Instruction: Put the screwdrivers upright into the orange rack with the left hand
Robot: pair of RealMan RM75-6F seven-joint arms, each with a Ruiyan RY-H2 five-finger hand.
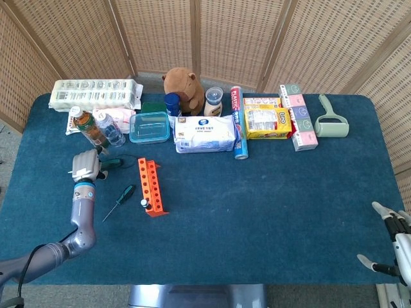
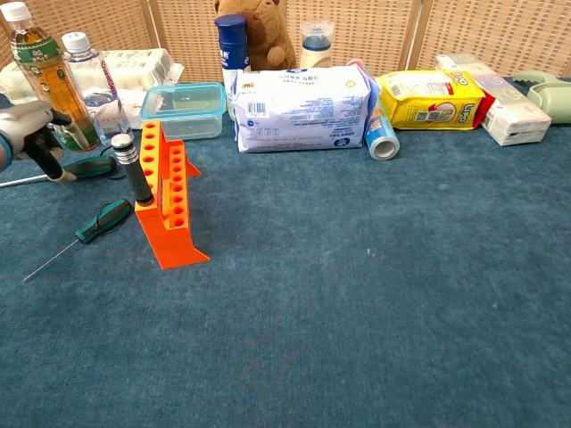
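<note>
The orange rack (image 1: 151,187) (image 2: 169,198) stands left of centre, with a black-handled screwdriver (image 2: 136,173) (image 1: 144,203) upright in its near end. A large green-handled screwdriver (image 2: 90,166) (image 1: 111,163) lies flat behind and left of the rack. A smaller green one (image 2: 102,220) (image 1: 121,199) lies flat closer to me. My left hand (image 2: 34,134) (image 1: 85,165) hovers at the large screwdriver's shaft end, fingers (image 2: 45,160) pointing nearly level and apart around it, not closed on it. My right hand (image 1: 393,247) hangs past the table's right front corner, holding nothing.
Two bottles (image 2: 62,80) stand right behind my left hand. A clear lidded box (image 2: 185,109), a wipes pack (image 2: 299,107), a blue can (image 2: 382,138), a yellow pack (image 2: 426,98) and a plush toy (image 1: 184,88) line the back.
</note>
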